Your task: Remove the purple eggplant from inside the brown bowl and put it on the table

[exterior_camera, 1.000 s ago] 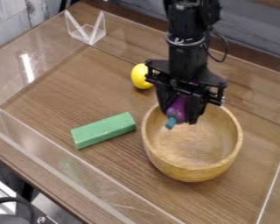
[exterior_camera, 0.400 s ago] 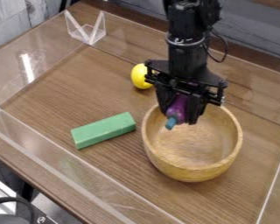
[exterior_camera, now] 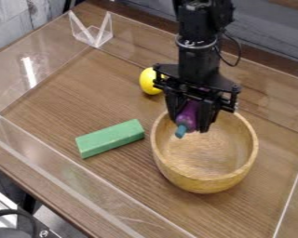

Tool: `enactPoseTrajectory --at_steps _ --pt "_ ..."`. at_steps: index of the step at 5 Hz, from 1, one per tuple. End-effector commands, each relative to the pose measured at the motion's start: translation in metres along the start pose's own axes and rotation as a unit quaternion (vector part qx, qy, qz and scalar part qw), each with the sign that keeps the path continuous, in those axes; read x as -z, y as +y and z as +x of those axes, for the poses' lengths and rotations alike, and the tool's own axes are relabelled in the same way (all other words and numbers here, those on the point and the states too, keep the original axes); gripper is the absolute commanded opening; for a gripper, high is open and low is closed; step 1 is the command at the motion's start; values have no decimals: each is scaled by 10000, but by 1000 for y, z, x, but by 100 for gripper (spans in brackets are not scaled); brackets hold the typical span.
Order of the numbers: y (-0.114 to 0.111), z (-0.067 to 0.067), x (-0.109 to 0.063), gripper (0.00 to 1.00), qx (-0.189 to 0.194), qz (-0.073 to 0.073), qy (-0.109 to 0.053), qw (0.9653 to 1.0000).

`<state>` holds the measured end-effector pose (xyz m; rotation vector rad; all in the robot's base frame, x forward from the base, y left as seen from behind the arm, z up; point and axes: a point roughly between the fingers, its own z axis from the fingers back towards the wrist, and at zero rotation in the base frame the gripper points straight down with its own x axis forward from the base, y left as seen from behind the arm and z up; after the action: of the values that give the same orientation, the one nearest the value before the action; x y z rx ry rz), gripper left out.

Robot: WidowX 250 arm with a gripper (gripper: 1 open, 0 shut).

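Observation:
The brown bowl [exterior_camera: 207, 163] sits on the table [exterior_camera: 89, 93] at the right front, round and light wood. My gripper [exterior_camera: 189, 119] points straight down over the bowl's back rim, shut on the purple eggplant [exterior_camera: 185, 118]. The eggplant hangs between the black fingers, purple body up and its teal stem cap pointing down toward the bowl's inside. It looks held just above the bowl floor. Whether it touches the wood I cannot tell.
A yellow lemon [exterior_camera: 148, 81] lies just behind the bowl, left of the arm. A green block [exterior_camera: 111, 138] rests on the table left of the bowl. Low clear acrylic walls [exterior_camera: 40, 65] border the tabletop, with a clear stand [exterior_camera: 92, 30] at the back left.

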<state>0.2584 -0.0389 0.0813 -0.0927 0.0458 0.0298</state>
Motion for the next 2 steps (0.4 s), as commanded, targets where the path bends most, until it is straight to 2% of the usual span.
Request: enactPoseTrajectory --at_steps 1,2 --pt "2 2 -10 0 -49 -30 -159 9999" --pt "3 2 -10 0 -76 -33 -149 9999"
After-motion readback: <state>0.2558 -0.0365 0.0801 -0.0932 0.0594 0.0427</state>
